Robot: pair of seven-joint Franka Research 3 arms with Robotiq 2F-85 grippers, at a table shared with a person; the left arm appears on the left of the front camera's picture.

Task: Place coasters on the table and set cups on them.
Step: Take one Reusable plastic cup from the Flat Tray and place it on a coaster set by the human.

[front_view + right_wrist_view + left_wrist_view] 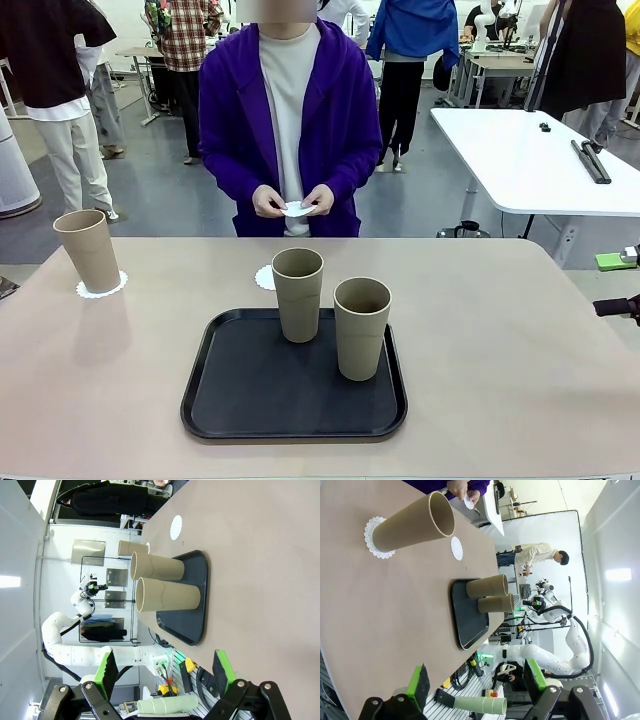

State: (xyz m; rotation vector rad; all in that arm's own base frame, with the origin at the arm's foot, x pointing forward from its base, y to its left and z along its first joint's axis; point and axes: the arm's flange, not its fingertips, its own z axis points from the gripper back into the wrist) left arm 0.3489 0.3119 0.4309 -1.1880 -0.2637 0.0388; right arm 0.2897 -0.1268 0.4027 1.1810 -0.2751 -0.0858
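Left gripper: the left gripper [476,680] hangs over the near left of the bench [500,350], its jaws spread wide and holding nothing.
Far-left cup: a tall tan cup [88,250] stands upright at the far left of the bench, resting on a lacy white coaster [102,288] whose edge shows around its base.
Bare coaster: a second coaster [264,277] lies flat on the bench just beyond the tray's far left edge, with nothing on it.
Person: at the far side, the person's hands [268,202] hold a third coaster [297,209] above the bench edge; it has not been laid down.
Tray: a black tray [250,395] sits in the middle, near side.
Tray cups: the left tray cup [298,294] stands directly in front of the bare coaster; the right tray cup [361,328] is just beside it, nearer.
Right gripper: the right gripper [165,672] waits at the near right, jaws wide apart and empty.
Step in hand: probably moving a tray cup onto the bare coaster.
Doing it well: grip the cup around its middle, lift straight up clear of the tray rim and its neighbour, then lower it upright onto the coaster's centre. The paper looks light, so any sideways drag could shift it. Let go only once the base sits flat.
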